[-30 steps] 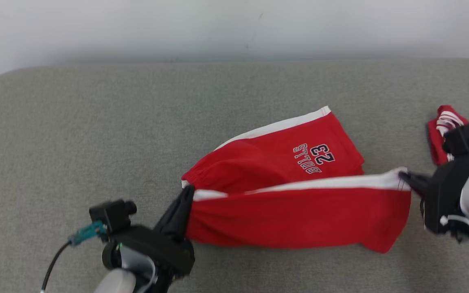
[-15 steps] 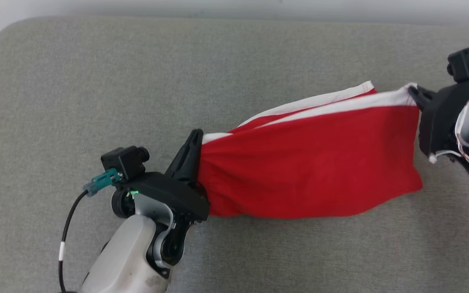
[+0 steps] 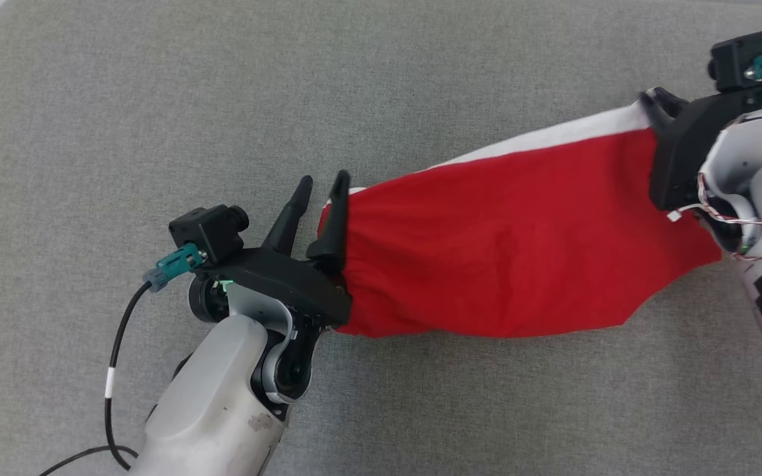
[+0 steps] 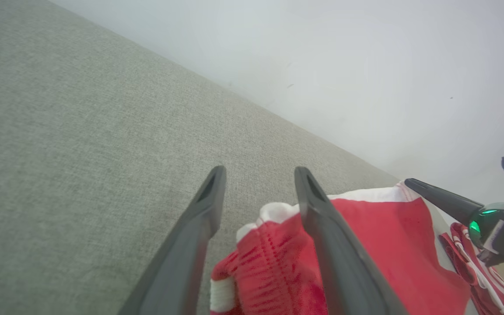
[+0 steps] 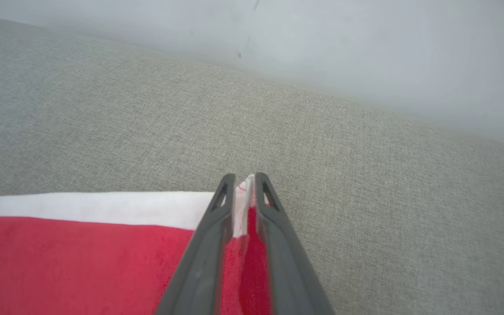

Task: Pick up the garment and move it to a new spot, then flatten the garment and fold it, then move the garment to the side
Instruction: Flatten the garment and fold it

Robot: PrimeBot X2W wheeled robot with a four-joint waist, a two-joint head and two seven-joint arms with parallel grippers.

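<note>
Two-tone arms, wiring on show
Pale grey forearm shells point(image 3: 209, 410), black left gripper point(image 3: 323, 177) and right gripper point(image 3: 651, 98) with tapered fingers, each with a boxy black camera point(image 3: 208, 231) and teal plug point(image 3: 172, 263). Black cable point(image 3: 108, 413), white band, lower left; red-white wires point(image 3: 745, 222) at right.

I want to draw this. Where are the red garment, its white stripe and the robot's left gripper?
red garment point(image 3: 500, 264), head view, middle of the red cloth.
white stripe point(image 5: 94, 208), right wrist view, middle of the white band.
left gripper point(image 3: 323, 177), head view, midway between its fingertips.
</note>
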